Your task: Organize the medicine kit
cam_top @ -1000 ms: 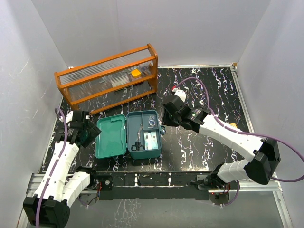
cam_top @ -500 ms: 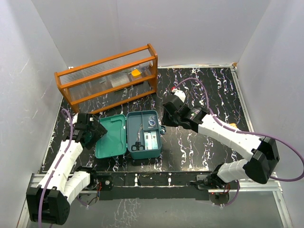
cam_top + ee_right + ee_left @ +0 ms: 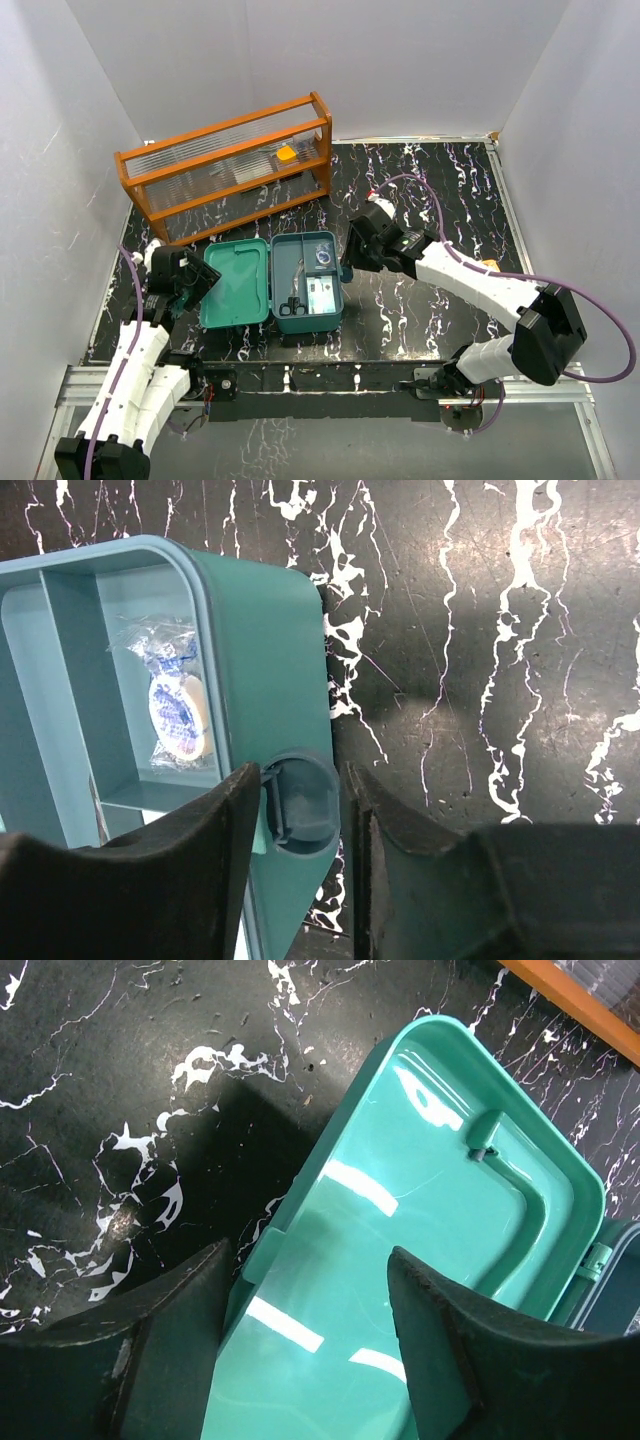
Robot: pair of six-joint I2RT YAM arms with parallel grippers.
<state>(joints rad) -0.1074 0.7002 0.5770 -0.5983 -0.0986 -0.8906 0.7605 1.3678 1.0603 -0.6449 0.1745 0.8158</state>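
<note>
The medicine kit (image 3: 238,288) is seen open at the lower middle of the top view, with scissors (image 3: 290,305) and a packet (image 3: 178,705) packed inside. Closing is likely what is left. The left gripper (image 3: 305,1270) is spread wide over the lid (image 3: 430,1210). The right gripper (image 3: 302,790) is set narrow around the latch (image 3: 300,815); whether it is held cannot be told.

I can read no text; the blue print on the small packet (image 3: 178,705) in the medicine kit (image 3: 265,680) is blurred

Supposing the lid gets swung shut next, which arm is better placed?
The left, probably. Its open pincer straddles the outer edge of the flopped-open lid, while the right pincer sits at the medicine kit's opposite wall, beside the latch.
</note>
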